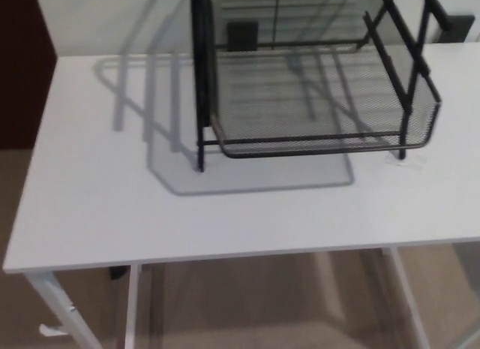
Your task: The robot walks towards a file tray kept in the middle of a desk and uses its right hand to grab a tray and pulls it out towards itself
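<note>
White desk (150, 214) fills most of the head view, with beige floor (247, 304) below. Toward its far right stands a black mesh file tray (322, 101) in an upright black frame (201, 79), casting shadows leftward. Neither robot hand appears. No readable writing shows.

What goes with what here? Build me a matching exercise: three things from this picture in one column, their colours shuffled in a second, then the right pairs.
Things:
1. mesh tray
2. desk top
3. floor

Colours:
A. beige
B. black
C. white

Pairs: 1-B, 2-C, 3-A. Neither robot hand is in view.
</note>
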Controlling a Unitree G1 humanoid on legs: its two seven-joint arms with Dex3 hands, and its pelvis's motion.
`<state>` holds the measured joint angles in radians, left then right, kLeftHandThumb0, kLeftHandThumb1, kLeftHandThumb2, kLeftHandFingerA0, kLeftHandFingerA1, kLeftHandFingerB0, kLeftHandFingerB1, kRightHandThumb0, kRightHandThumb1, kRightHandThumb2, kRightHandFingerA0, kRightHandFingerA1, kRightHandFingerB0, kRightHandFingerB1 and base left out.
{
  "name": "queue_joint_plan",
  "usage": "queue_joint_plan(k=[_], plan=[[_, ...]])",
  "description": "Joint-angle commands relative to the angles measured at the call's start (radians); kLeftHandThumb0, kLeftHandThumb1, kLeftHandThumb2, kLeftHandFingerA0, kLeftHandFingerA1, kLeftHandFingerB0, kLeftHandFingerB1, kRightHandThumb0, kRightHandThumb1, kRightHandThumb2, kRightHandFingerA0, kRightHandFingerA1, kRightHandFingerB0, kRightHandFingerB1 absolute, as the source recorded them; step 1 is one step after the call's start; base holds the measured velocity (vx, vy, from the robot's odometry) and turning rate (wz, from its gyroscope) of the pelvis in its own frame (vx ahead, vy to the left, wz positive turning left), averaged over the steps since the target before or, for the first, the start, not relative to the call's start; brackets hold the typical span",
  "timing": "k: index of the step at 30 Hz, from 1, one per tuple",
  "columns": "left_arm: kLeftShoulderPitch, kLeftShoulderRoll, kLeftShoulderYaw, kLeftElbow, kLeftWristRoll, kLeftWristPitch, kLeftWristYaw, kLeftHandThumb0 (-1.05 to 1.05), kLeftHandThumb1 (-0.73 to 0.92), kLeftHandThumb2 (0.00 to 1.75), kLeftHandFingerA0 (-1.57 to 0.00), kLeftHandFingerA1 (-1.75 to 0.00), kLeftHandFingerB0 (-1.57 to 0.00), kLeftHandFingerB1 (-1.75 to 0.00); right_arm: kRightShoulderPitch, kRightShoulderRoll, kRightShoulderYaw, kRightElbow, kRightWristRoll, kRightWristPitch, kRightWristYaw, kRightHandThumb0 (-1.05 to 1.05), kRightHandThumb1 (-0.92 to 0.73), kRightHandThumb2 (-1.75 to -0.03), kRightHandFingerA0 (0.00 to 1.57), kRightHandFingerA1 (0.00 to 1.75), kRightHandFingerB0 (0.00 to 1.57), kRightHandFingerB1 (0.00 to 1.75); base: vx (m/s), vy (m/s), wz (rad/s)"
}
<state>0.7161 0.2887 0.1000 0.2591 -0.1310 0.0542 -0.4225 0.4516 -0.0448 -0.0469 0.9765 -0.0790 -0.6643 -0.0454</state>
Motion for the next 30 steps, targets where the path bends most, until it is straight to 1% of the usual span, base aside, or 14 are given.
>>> queue_joint_plan(k=[1, 2, 3, 8, 9, 10, 11, 13, 14, 15, 16, 17, 25, 30], plan=[[0.033, -0.027, 0.024, -0.068, -0.017, 0.047, 0.046, -0.23, 0.69, 0.6, -0.46, -0.52, -0.28, -0.37, 0.008, 0.0, 0.003, -0.025, 0.005, -0.027, 0.003, -0.8, -0.63, -0.59, 0.61, 0.85, 0.33, 0.65, 0.01, -0.172, 0.16], [0.0, 0.031, -0.027, 0.081, 0.087, -0.172, 0.013, -0.23, 0.57, 0.99, -0.23, -0.56, -0.1, -0.49, 0.021, 0.001, 0.007, -0.037, -0.002, -0.03, -0.004, -0.81, -0.63, -0.59, 0.6, 0.85, 0.33, 0.65, 0.0, -0.14, -0.04], [-0.025, 0.017, -0.015, 0.125, 0.069, -0.149, 0.021, -0.27, 0.77, 0.62, -0.36, -0.47, -0.25, -0.36, 0.033, 0.004, 0.007, -0.052, 0.001, -0.033, -0.001, -0.82, -0.63, -0.59, 0.6, 0.86, 0.33, 0.65, 0.04, -0.18, 0.08], [-0.019, 0.017, -0.017, 0.103, 0.07, -0.143, 0.027, -0.29, 0.77, 0.63, -0.35, -0.47, -0.23, -0.36, 0.053, 0.018, 0.004, -0.107, 0.006, -0.047, -0.01, -0.83, -0.66, -0.6, 0.64, 0.82, 0.33, 0.64, 0.01, -0.083, -0.01], [-0.032, 0.015, -0.017, 0.137, 0.074, -0.161, 0.03, -0.28, 0.76, 0.62, -0.34, -0.47, -0.24, -0.36, 0.038, 0.015, 0.005, -0.075, 0.004, -0.065, -0.005, -0.8, -0.47, -0.99, 0.64, 0.81, 0.31, 0.64, 0.0, 0.0, 0.0], [-0.033, 0.014, -0.018, 0.142, 0.075, -0.166, 0.03, -0.28, 0.76, 0.62, -0.34, -0.47, -0.24, -0.36, 0.041, 0.015, 0.005, -0.074, 0.005, -0.067, -0.002, -0.8, -0.47, -0.99, 0.64, 0.81, 0.31, 0.64, 0.0, 0.0, 0.0], [-0.034, 0.015, -0.02, 0.146, 0.081, -0.172, 0.033, -0.27, 0.76, 0.63, -0.3, -0.47, -0.24, -0.37, 0.047, 0.015, 0.006, -0.077, 0.004, -0.067, -0.002, -0.82, -0.65, -0.6, 0.64, 0.8, 0.34, 0.64, 0.01, 0.062, -0.07], [-0.039, 0.018, -0.021, 0.161, 0.088, -0.186, 0.036, -0.28, 0.76, 0.62, -0.36, -0.46, -0.25, -0.36, 0.05, 0.014, 0.009, -0.08, 0.002, -0.055, 0.0, -0.82, -0.65, -0.6, 0.63, 0.79, 0.34, 0.62, 0.03, 0.104, -0.08], [-0.039, 0.015, -0.011, 0.167, 0.063, -0.185, 0.015, -0.26, 0.53, 0.96, -0.22, -0.57, -0.13, -0.5, 0.047, 0.013, 0.008, -0.069, 0.004, -0.067, 0.004, -0.79, -0.62, -0.61, 0.63, 0.82, 0.35, 0.65, 0.03, 0.063, 0.49], [-0.042, 0.016, -0.012, 0.175, 0.069, -0.199, 0.018, -0.26, 0.53, 0.96, -0.22, -0.57, -0.13, -0.5, 0.051, 0.013, 0.01, -0.077, -0.001, -0.061, -0.004, -0.79, -0.62, -0.61, 0.63, 0.82, 0.35, 0.65, 0.02, 0.137, -0.17], [-0.04, 0.014, -0.009, 0.174, 0.065, -0.201, 0.02, -0.26, 0.52, 0.95, -0.24, -0.57, -0.14, -0.5, 0.051, 0.01, 0.015, -0.077, -0.014, -0.056, -0.017, -0.78, -0.62, -0.62, 0.63, 0.83, 0.35, 0.64, 0.02, 0.132, -0.06], [-0.041, 0.013, -0.006, 0.177, 0.062, -0.201, 0.018, -0.29, 0.77, 0.62, -0.36, -0.47, -0.24, -0.36, 0.054, 0.01, 0.017, -0.086, -0.017, -0.052, -0.021, -0.78, -0.63, -0.62, 0.62, 0.86, 0.34, 0.65, 0.01, 0.099, 0.0], [-0.024, 0.003, 0.018, 0.128, 0.035, -0.174, 0.012, -0.27, 0.76, 0.62, -0.34, -0.49, -0.24, -0.36, 0.07, 0.011, 0.031, -0.115, -0.016, -0.043, -0.024, -0.81, -0.63, -0.61, 0.63, 0.82, 0.33, 0.65, 0.03, 0.023, 0.17], [-0.025, 0.0, 0.02, 0.119, 0.044, -0.176, 0.019, -0.27, 0.77, 0.61, -0.35, -0.47, -0.25, -0.37, 0.063, 0.008, 0.032, -0.111, -0.008, -0.033, -0.014, -0.76, -0.62, -0.6, 0.63, 0.82, 0.35, 0.64, -0.01, 0.3, -0.2]])
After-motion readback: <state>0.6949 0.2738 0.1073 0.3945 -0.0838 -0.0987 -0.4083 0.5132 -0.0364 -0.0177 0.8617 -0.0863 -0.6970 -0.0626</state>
